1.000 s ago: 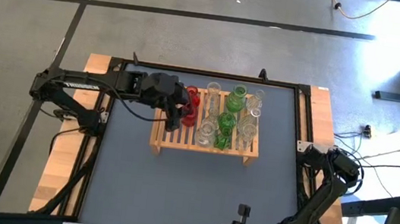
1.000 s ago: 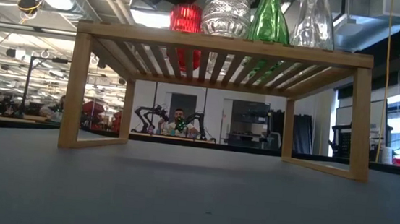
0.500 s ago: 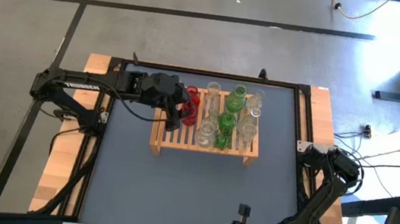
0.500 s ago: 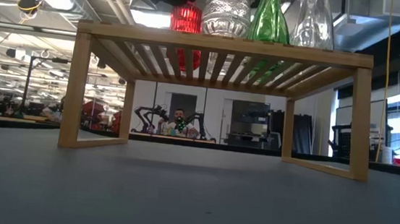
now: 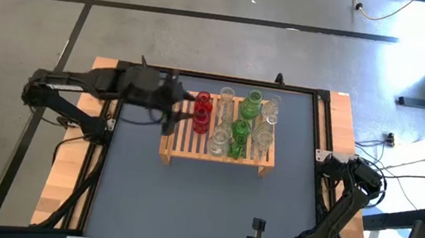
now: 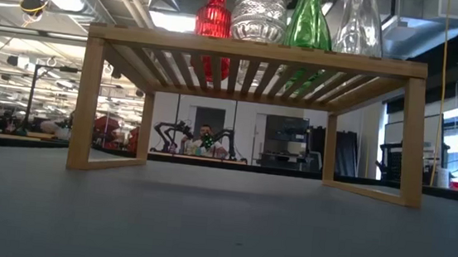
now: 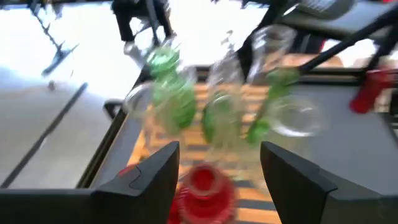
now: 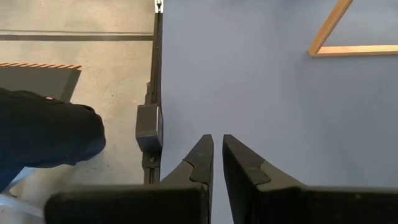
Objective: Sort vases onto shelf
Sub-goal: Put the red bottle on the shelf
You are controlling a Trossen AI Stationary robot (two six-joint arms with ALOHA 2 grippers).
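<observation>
Red vases (image 5: 201, 109) stand alone at the left end of the shelf (image 5: 172, 148) in the high view; the left gripper (image 5: 172, 104) has moved back from them. Low view: the red vase (image 6: 215, 15) stands free on top. Left wrist view: jaws apart, empty. Right gripper (image 8: 217, 154), parked at the table's edge, is almost closed.

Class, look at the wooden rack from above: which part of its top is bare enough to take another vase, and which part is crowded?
The shelf has bare slats at its left end, between its left edge and the red vases, next to the open left end effector. The left part of the front edge looks free too. The middle and right are crowded with clear vases and green vases.
</observation>
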